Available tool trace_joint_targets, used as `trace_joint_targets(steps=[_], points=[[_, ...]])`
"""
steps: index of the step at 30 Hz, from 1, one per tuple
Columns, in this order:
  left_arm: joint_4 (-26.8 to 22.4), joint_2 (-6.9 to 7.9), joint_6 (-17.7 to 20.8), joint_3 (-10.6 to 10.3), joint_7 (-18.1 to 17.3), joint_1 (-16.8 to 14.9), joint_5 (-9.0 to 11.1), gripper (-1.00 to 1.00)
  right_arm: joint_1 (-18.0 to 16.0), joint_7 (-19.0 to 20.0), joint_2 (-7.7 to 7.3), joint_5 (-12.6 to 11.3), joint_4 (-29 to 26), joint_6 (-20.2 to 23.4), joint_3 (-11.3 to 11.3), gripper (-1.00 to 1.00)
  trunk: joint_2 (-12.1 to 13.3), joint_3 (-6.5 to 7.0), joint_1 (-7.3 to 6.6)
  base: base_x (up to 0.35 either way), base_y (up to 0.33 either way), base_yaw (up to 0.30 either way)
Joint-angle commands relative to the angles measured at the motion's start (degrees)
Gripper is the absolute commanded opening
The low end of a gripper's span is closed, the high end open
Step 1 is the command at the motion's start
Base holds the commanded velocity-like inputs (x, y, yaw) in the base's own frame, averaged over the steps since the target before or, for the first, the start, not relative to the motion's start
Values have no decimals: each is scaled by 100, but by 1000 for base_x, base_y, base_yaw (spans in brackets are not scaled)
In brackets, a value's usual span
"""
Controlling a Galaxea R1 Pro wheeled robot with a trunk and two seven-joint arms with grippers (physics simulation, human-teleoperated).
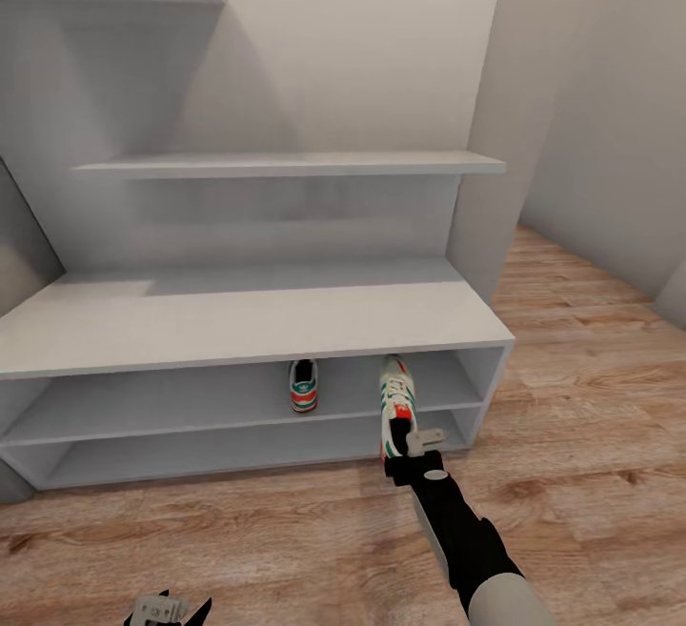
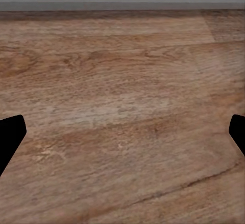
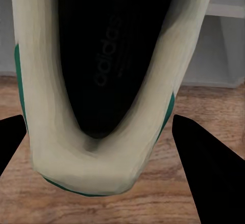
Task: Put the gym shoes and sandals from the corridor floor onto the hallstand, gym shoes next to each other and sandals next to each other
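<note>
**Cream sneaker going onto the rack**

We hold the second gym shoe [image 1: 396, 409] in the right gripper [image 1: 415, 443], jaws clamped on its heel, toe entering the hallstand [image 1: 238, 316] shelf beside the first gym shoe [image 1: 304, 386]. Next, we judge: push deeper, release. Left gripper [image 2: 122, 132] hangs open over the corridor floor [image 1: 591, 454].

Upper shelf tier of the hallstand [image 1: 238, 326] has one gym shoe [image 1: 304, 386] parked mid-frame, and my right gripper [image 1: 415, 446] is at its front edge with the other shoe [image 1: 395, 407]. I've got open shelf left of the parked shoe, bare floor [image 1: 591, 435] lower right.
</note>
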Motion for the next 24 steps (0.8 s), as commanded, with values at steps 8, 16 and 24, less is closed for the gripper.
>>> trace_joint_targets(steps=[8, 16, 24], points=[[6, -2, 29, 34, -55, -3, 37, 100, -2, -16, 0, 45, -6, 41, -1, -100, -2, -37, -1, 0, 0, 92], [1, -3, 41, 32, -58, -3, 41, 100, -2, -16, 0, 47, 0, 41, 3, -100, -2, -93, -1, 0, 0, 158], [-1, -22, 51, 32, -59, -3, 38, 100, -2, -16, 0, 47, 1, 41, 4, -100, -2, -150, -1, 0, 0, 162]])
